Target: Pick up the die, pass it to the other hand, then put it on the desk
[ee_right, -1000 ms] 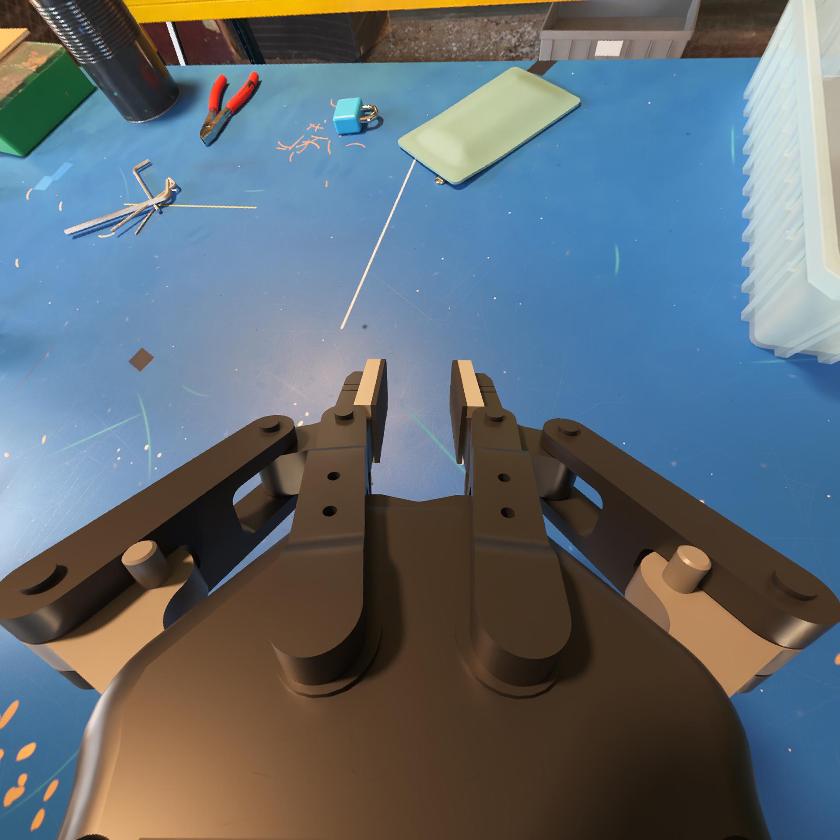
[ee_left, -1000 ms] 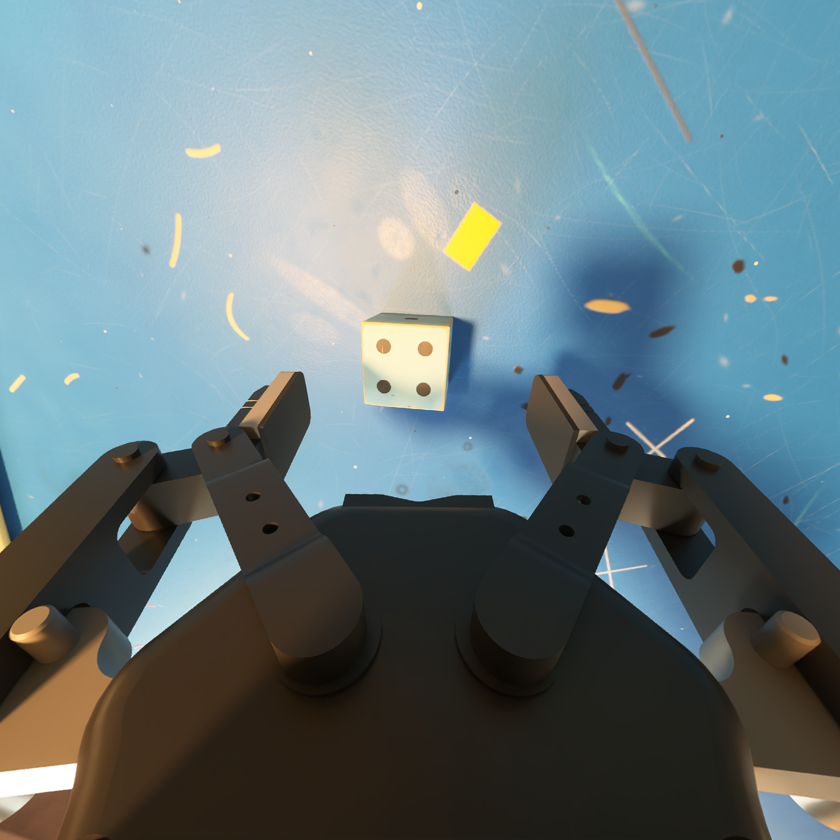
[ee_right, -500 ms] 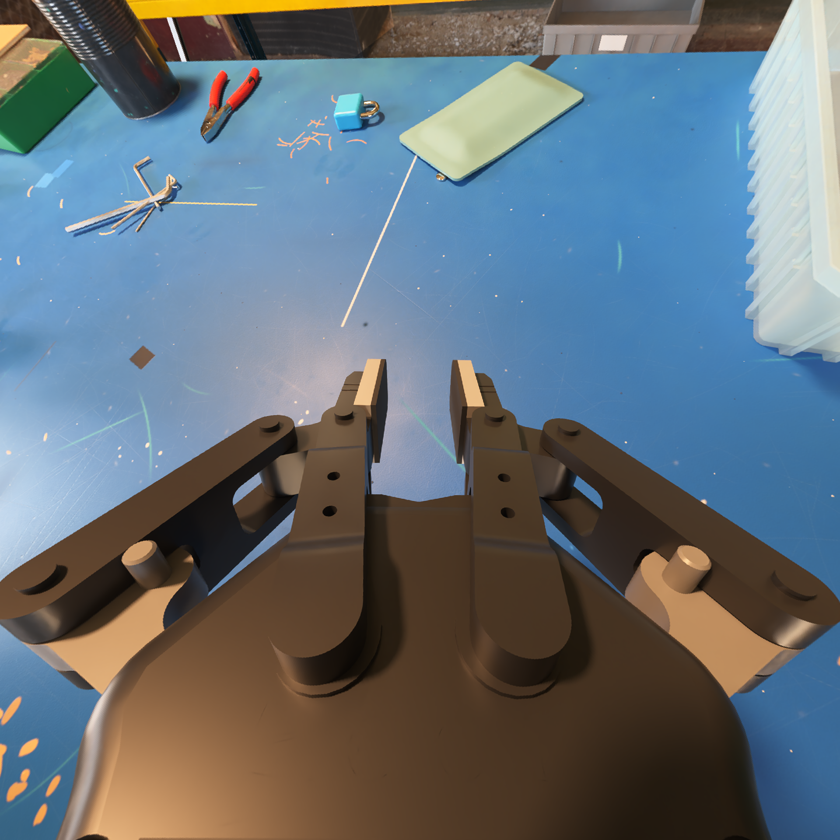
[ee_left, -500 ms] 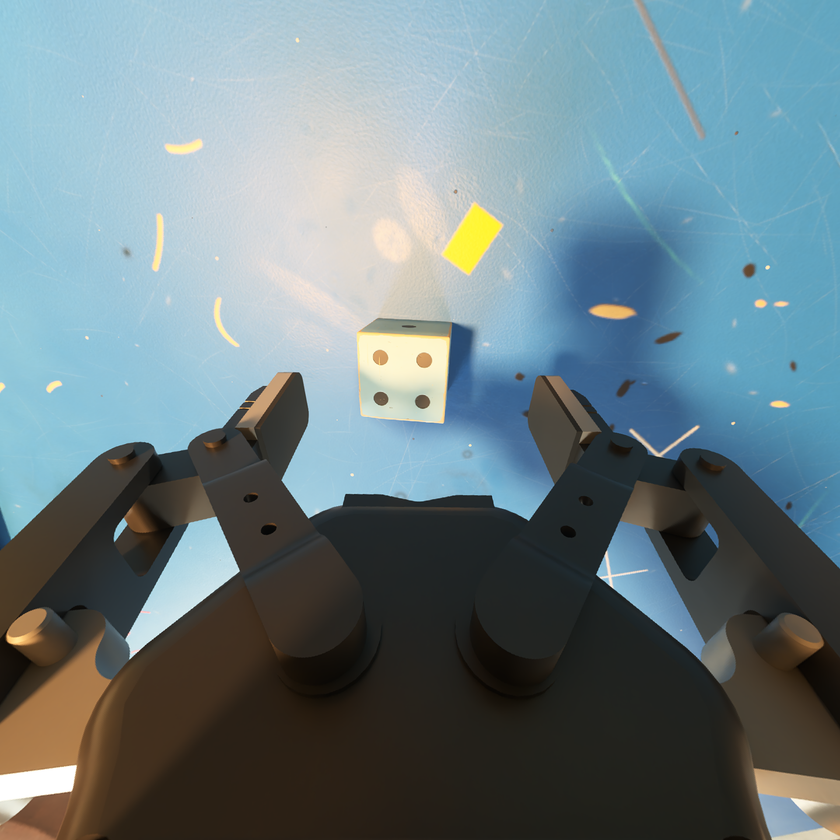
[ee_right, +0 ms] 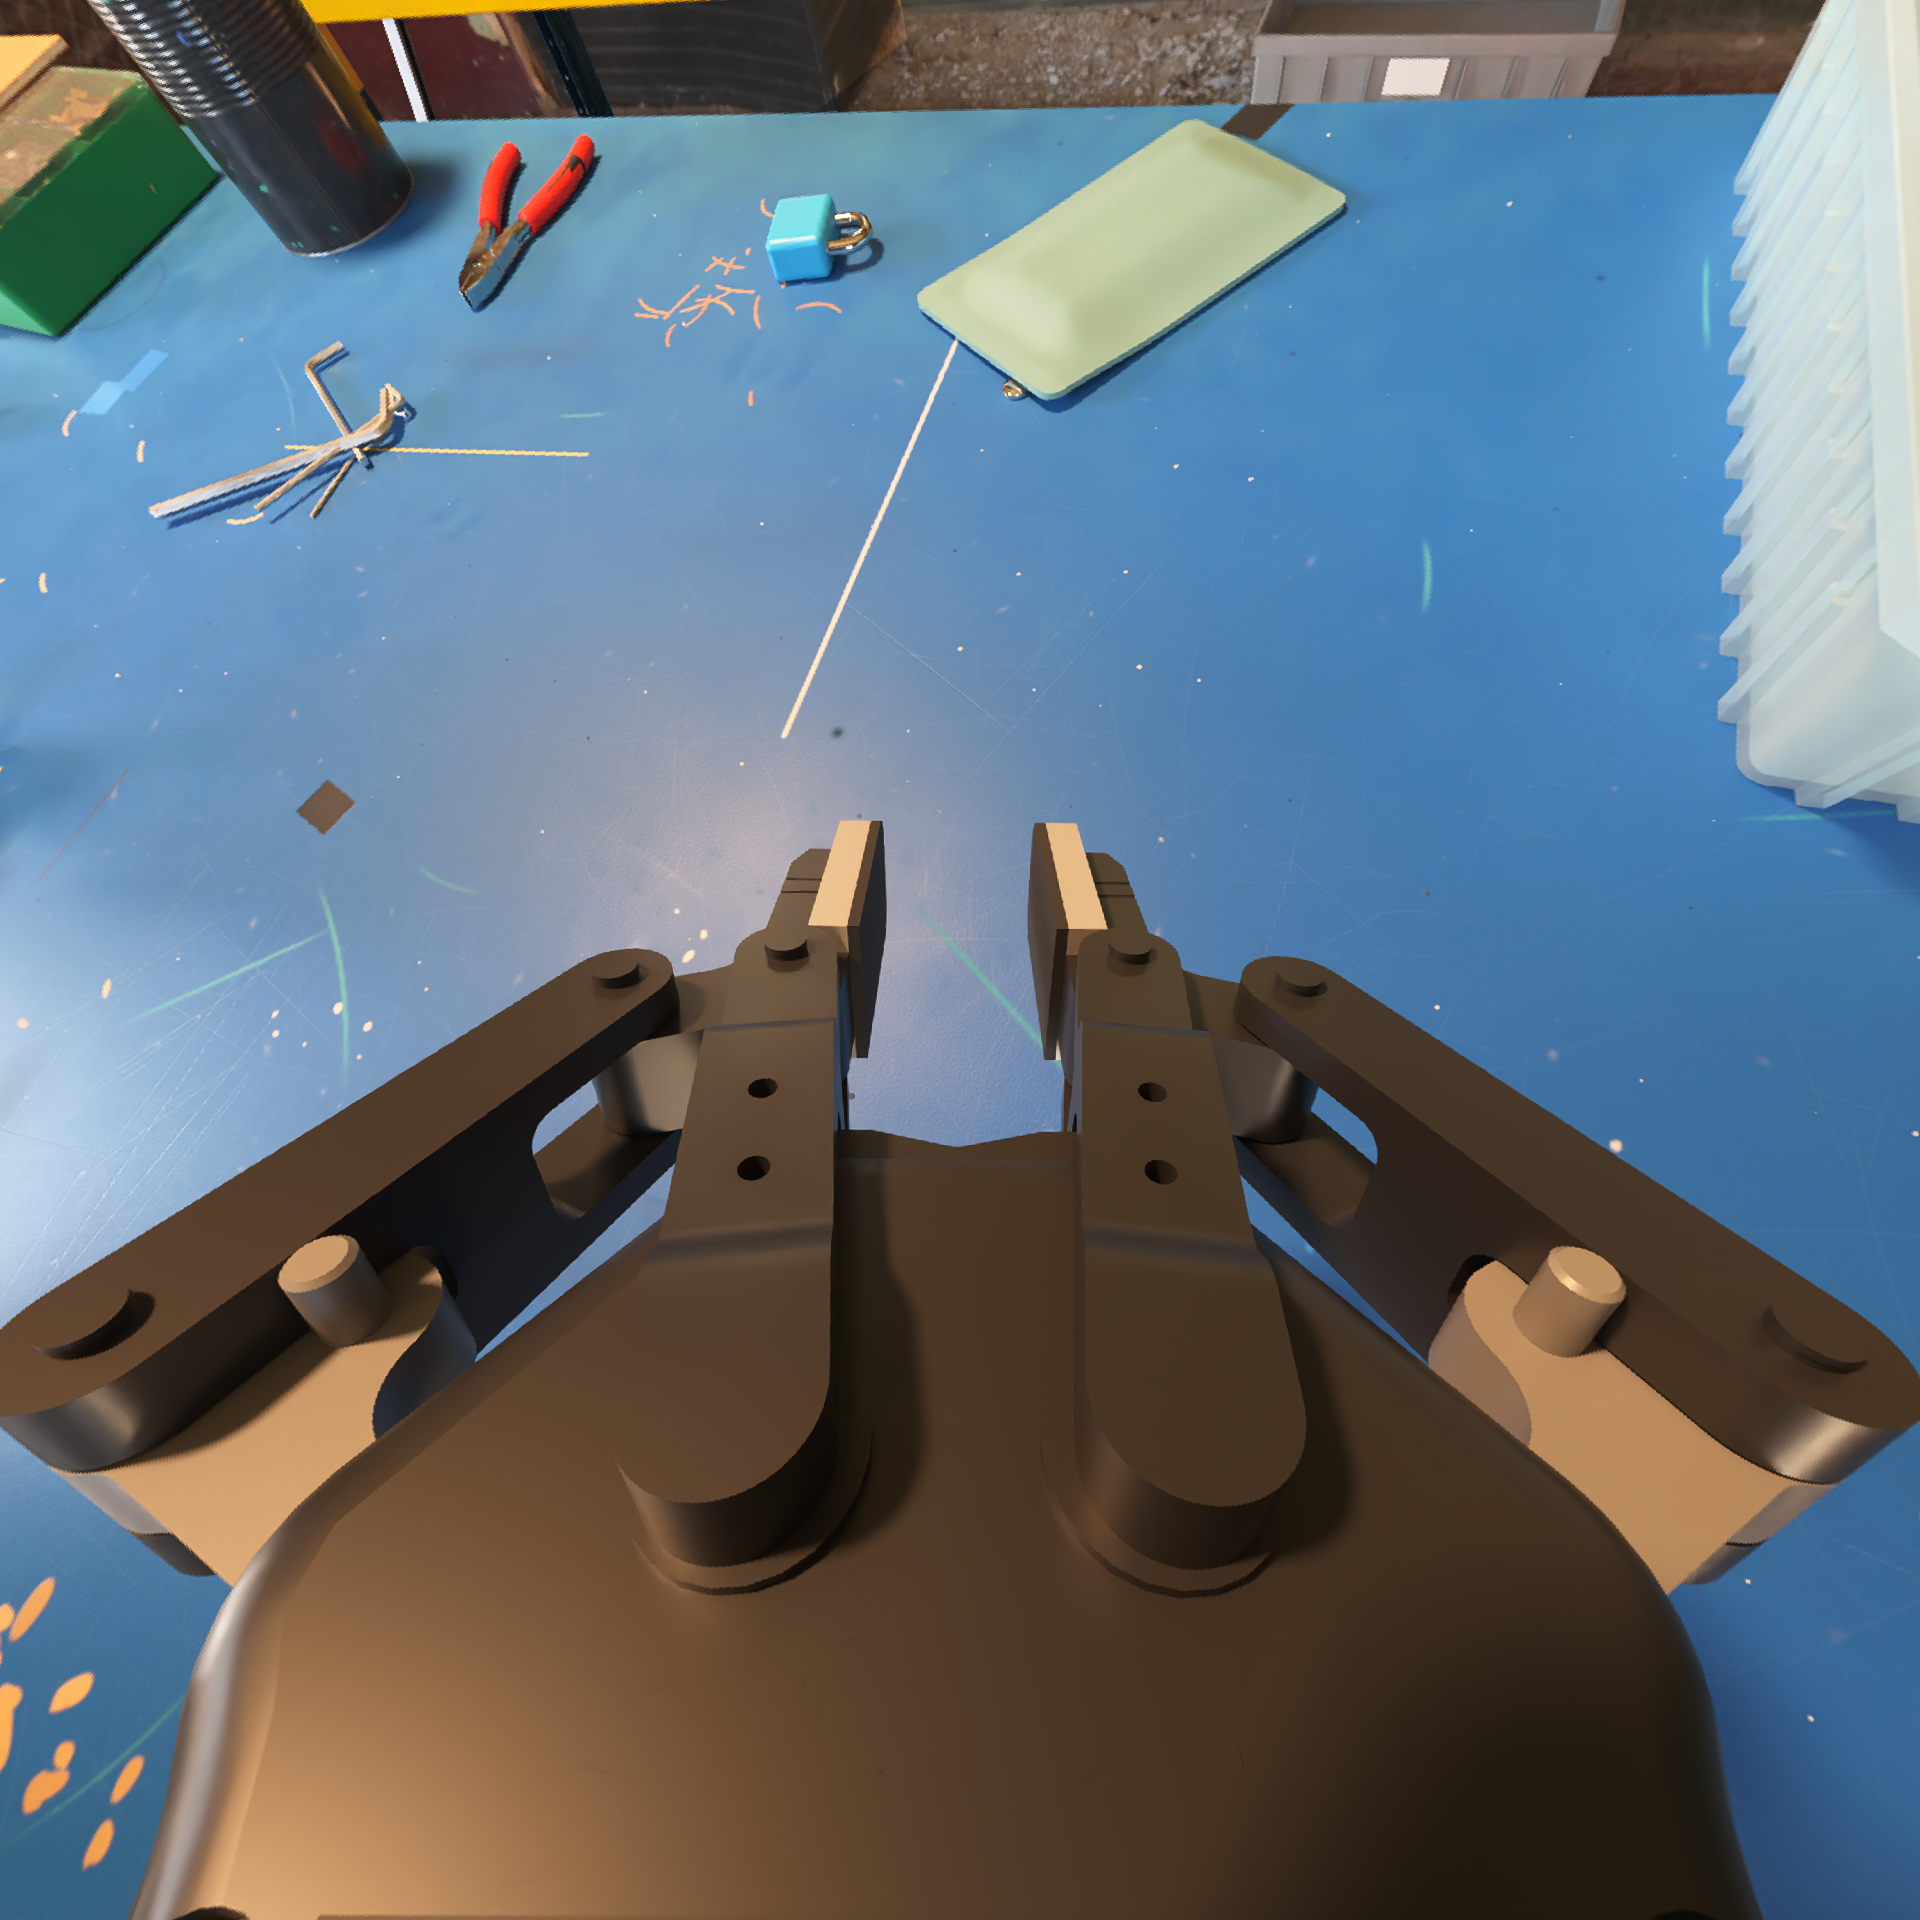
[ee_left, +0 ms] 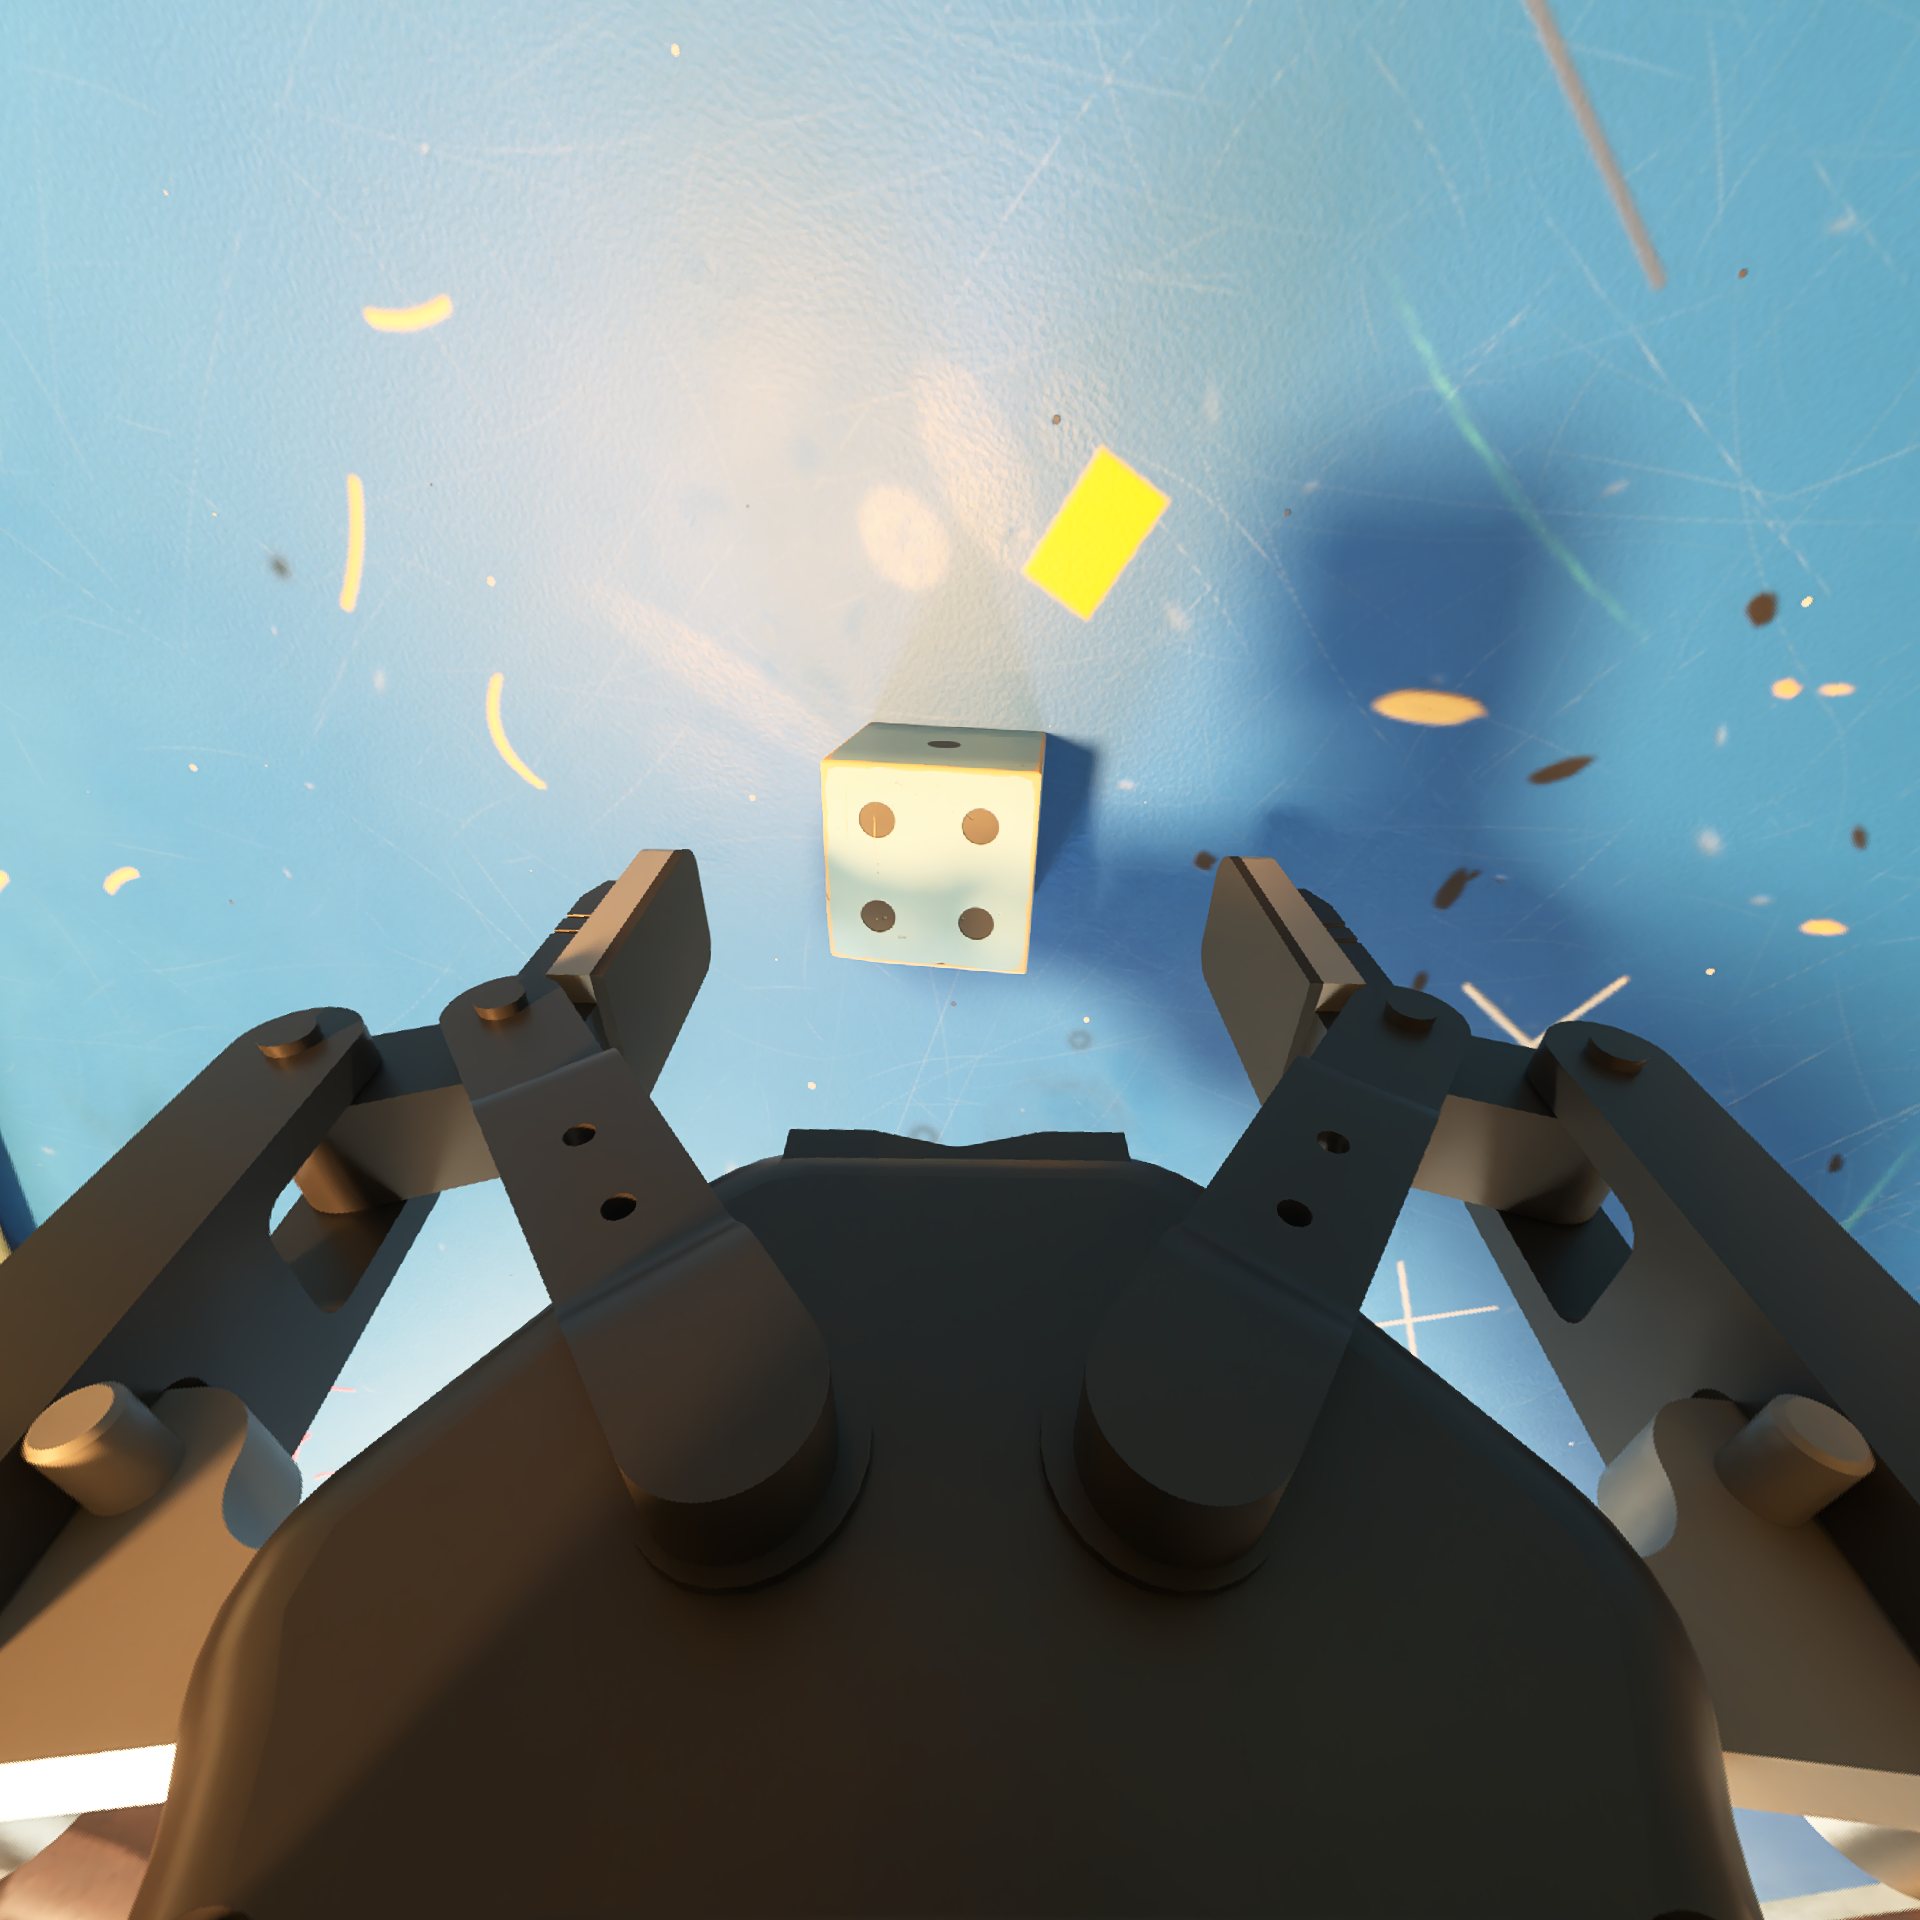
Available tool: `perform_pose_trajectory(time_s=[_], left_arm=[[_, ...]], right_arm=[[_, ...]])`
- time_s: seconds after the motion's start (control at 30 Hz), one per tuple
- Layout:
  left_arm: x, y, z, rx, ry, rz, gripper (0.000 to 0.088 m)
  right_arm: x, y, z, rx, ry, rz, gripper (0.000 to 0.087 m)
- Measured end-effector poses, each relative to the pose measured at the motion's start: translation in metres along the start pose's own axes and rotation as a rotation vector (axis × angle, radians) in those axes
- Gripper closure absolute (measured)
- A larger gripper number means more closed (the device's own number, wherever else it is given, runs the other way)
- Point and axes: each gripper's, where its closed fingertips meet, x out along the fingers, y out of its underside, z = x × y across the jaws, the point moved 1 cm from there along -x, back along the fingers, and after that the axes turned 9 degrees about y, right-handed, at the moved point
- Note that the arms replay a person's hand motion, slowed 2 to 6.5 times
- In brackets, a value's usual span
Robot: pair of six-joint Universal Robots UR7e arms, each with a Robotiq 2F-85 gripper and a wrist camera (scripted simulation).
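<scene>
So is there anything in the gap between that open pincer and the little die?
No. In the left wrist view, only bare blue desk separates the left pincer from the die; its fingers are spread wide, touching nothing.

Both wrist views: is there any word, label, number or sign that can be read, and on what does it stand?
No words, brands or numerals can be read in either view.
die: pips only, four on the face toward the camera, one on the face above it.
desk: white cross marks, not letters.
grey bin: white label, too small to read.
</scene>
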Motion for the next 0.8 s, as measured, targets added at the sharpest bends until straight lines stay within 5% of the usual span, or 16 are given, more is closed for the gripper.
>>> perform_pose_trajectory(time_s=[0.8], left_arm=[[0.0098, 0.0001, 0.0032, 0.014, -0.004, 0.033, 0.0117]], right_arm=[[0.0022, 0.0019, 0.0013, -0.01, -0.009, 0.011, 0.0621]])
